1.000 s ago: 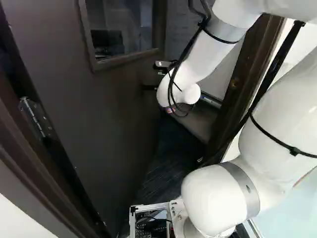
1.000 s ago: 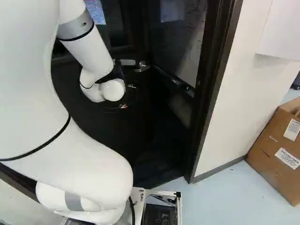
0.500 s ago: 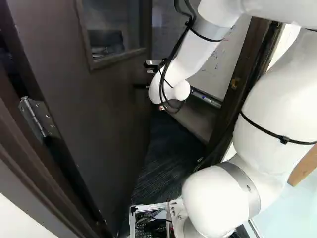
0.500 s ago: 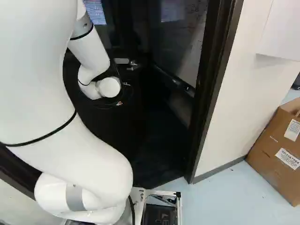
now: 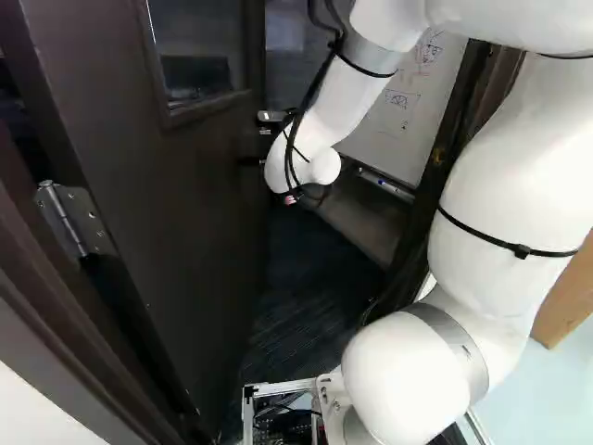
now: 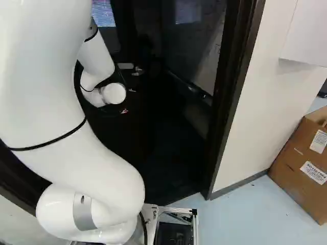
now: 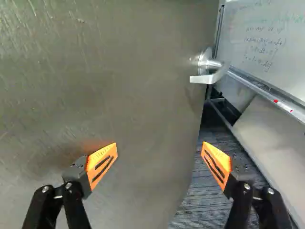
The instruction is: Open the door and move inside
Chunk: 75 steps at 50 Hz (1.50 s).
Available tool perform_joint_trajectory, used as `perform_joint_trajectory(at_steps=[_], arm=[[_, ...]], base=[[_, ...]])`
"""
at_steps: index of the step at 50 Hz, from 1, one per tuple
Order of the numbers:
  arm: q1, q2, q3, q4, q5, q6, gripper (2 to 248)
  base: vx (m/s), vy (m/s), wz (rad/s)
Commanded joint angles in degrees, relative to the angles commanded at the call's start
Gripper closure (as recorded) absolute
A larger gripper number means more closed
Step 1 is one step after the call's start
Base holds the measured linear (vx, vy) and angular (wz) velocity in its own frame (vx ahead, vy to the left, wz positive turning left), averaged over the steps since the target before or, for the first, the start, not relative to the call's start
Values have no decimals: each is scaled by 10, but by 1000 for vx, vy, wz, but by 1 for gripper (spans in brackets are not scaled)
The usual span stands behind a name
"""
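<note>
Clock read from the base, twelve dead ahead. Closest in: base frame (image 6: pixel 193 229) at twelve, metal bars with electronics inside, arm's lowest joint just beside it. White arm (image 5: pixel 505 176) rises there and bends forward; black cables (image 5: pixel 295 139) run along its far part, ending by the rounded wrist.

Gripper (image 5: pixel 250 160) at about twelve, mostly hidden by the wrist in the base views. Wrist view has it released: fingers spread wide, orange pads (image 7: pixel 102 164) well apart, nothing between them. One finger is in front of the door face, the other over the strip past its free edge. Contact with the door: cannot tell.

Door (image 5: pixel 176 241): dark, ajar, swung away from the base, running from the hinge (image 5: pixel 74 221) at ten o'clock to its free edge near twelve. Window (image 5: pixel 199 46) in its upper part, toward eleven. Silver door handle (image 7: pixel 208 71) at twelve, near the free edge, ahead of the gripper, apart from both fingers.

Door frame (image 6: pixel 232 97) at one, pale wall (image 6: pixel 271 97) just beside it, cardboard box (image 6: pixel 301 163) at two, on the pale floor.

Past the opening: dark carpet (image 5: pixel 310 287) at twelve, then whiteboard (image 5: pixel 403 102) toward one, handwriting on it, marker (image 7: pixel 284 106) on its ledge.
</note>
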Motion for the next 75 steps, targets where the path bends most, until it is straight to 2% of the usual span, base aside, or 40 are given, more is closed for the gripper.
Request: perform_joint_trajectory(at_steps=[75], arm=[[117, -101, -111, 0, 0, 0, 3]], base=[[0, 0, 0]])
